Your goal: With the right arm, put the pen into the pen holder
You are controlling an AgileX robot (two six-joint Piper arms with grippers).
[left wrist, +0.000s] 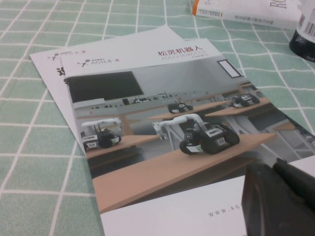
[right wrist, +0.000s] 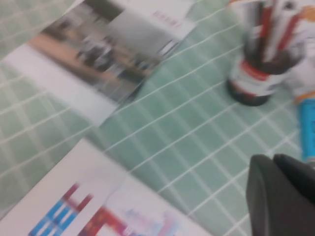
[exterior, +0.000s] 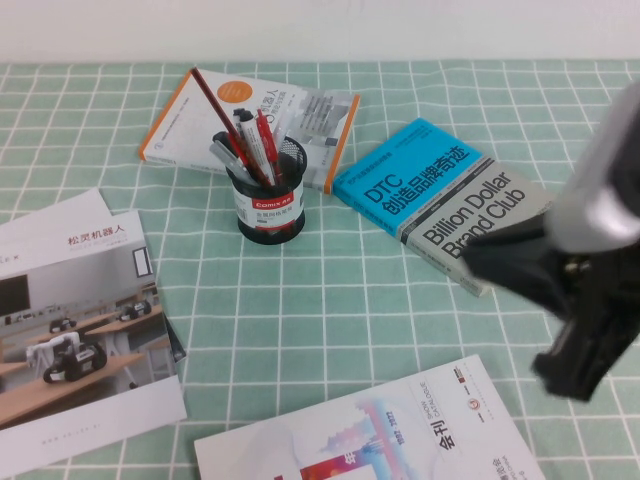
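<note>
Already the pen (exterior: 222,119) stands in the pen holder (exterior: 265,205).

My right gripper (exterior: 560,300) hangs near right, well apart, holding nothing I can see; it is fully shut. My left gripper (left wrist: 280,201) sits over the brochure (left wrist: 162,132), likewise shut. Little remains.

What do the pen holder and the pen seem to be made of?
Pen holder: likely black metal wire mesh, matte; see-through grid walls.
Pen: probably painted wood, dark red, thin like a pencil.
</note>
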